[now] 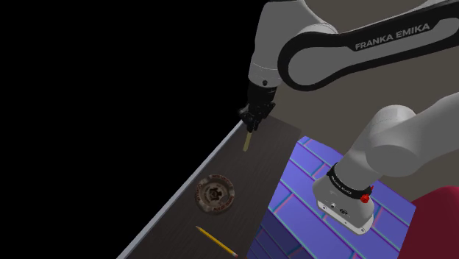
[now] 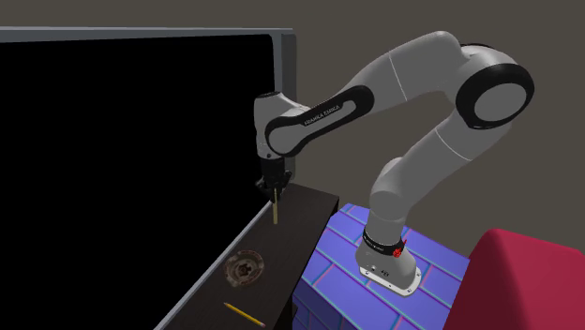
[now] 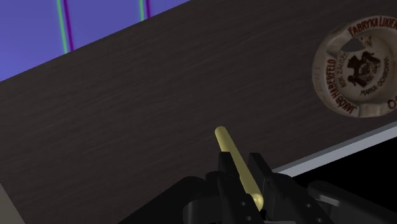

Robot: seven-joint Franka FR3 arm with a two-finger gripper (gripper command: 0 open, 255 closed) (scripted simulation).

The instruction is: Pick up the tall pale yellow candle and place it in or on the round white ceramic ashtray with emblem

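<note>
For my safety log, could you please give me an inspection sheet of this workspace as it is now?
Surface: dark table with wood grain and a pale edge strip.
Job's things: candle clasped in gripper, hanging down over the table; ashtray lies apart on the table.
Clutter: one yellow pencil beside the ashtray.
Gripper: shut on candle.
Cables: nothing seen.
Surroundings: blue stand, red shape beside it, black area beyond the table's edge.
</note>
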